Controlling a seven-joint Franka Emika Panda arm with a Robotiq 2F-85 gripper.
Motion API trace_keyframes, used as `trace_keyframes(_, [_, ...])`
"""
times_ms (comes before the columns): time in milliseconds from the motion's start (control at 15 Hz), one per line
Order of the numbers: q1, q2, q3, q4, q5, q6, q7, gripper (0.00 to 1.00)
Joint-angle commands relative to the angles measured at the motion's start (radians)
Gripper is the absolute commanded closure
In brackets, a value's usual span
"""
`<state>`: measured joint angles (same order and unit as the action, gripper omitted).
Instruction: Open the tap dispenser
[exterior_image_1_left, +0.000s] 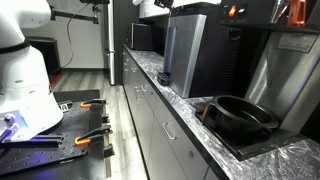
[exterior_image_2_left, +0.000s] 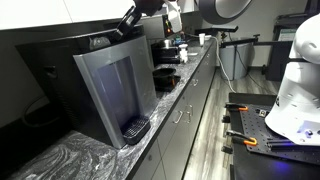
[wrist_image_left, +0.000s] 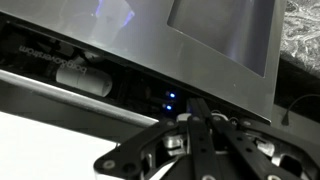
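Note:
The tap dispenser (exterior_image_1_left: 186, 55) is a tall box with a silver-grey front and black sides standing on the marble counter; it also shows in an exterior view (exterior_image_2_left: 110, 88). My gripper (exterior_image_2_left: 130, 20) is at the dispenser's top front edge, seen too in an exterior view (exterior_image_1_left: 160, 8). In the wrist view the fingers (wrist_image_left: 196, 112) lie pressed together, shut and empty, with the tips close to the dark top strip where two small blue lights glow. The silver panel (wrist_image_left: 200, 30) fills the upper part of that view.
A round black pan (exterior_image_1_left: 240, 115) sits on the counter beside the dispenser. A smaller dark box appliance (exterior_image_1_left: 140, 36) stands farther along the counter. A drip tray (exterior_image_2_left: 135, 128) sits at the dispenser's base. A white robot base (exterior_image_2_left: 295, 85) stands on a workbench across the aisle.

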<state>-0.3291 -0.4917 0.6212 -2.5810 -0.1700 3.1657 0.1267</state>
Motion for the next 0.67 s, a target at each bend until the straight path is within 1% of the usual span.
trace_keyframes(0, [-0.057,0.018,0.045,0.022,-0.006,0.038,0.015,1.00])
trace_keyframes(67, [-0.071,0.023,0.059,0.031,-0.005,0.037,0.017,1.00])
trace_keyframes(600, [-0.108,0.017,0.093,0.033,-0.003,0.043,0.013,1.00])
